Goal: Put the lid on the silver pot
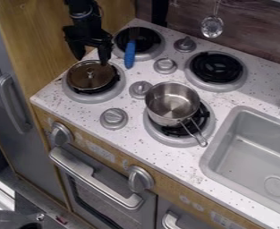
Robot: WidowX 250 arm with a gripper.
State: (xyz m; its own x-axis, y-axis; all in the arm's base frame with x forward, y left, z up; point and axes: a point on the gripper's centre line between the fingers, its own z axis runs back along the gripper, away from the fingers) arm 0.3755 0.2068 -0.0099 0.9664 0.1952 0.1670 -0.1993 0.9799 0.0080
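the tool (91, 61), its 2 fingers parted and empty, hangs above the worktop (267, 85). the round lid (82, 81) lies just below it, knob (91, 70) up. the silver pot (171, 102) stands farther off, sinkward, handle (193, 131) pointing away. the grasp likely turns on centring over the knob.

Speckled white stovetop (85, 117) with lid (81, 79), silver pot (171, 103) and blue-handled utensil (130, 54) on separate burners (217, 67)

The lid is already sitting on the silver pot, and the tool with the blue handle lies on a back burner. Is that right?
Not quite: the camera view shows the lid on the front left burner, while the silver pot is uncovered. The blue-handled tool does lie on a back burner.
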